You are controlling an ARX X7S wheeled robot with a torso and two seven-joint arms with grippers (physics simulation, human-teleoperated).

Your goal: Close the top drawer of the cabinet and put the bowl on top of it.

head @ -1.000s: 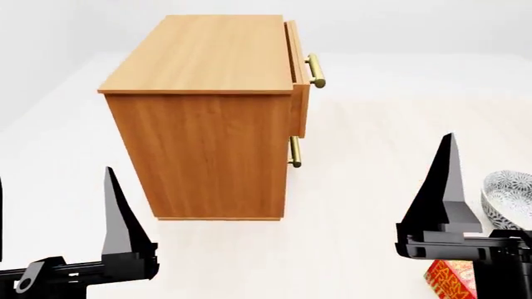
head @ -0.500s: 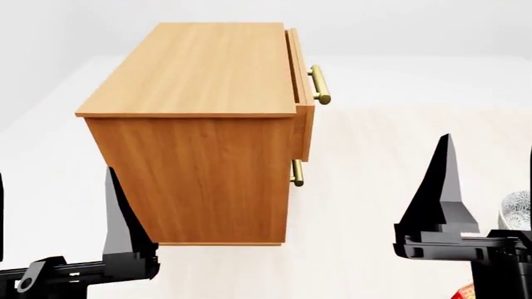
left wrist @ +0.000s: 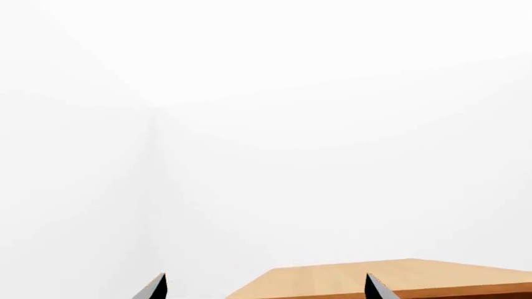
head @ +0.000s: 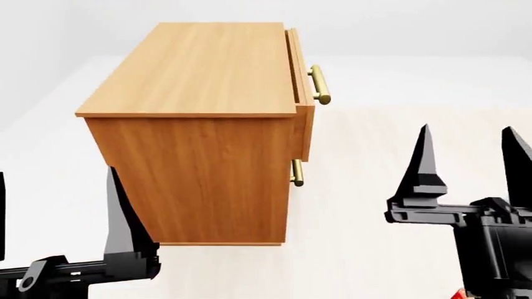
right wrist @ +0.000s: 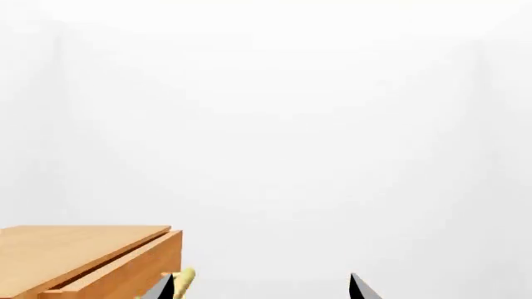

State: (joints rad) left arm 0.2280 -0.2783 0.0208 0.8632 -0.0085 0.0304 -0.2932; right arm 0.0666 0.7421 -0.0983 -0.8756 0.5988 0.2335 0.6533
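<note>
The right gripper (head: 471, 163) has swung in the last half second: where only one of its fingers showed, two now stand up well apart with nothing between them, and it sits a little higher, to the right of the cabinet (head: 195, 131). The cabinet itself has not shifted in the head view over that time. The top drawer (head: 301, 93) stands slightly out from the cabinet body, a narrow gap showing behind its front, and its brass handle (head: 319, 85) faces the right arm's side. Turning the open fingers toward that front looks like preparation for pushing the drawer shut, so the first step is probably just starting. The left gripper (head: 58, 237) hangs low beside the cabinet's near corner, fingers wide apart and empty, though one of them is nearly cut off by the frame edge. The bowl, seen at the right edge a second ago, is out of every view now, so its place cannot be given. The cabinet stands on a pale, plain floor (head: 357, 224) in a bare white room; both wrist views show only white walls beyond the cabinet top.
</note>
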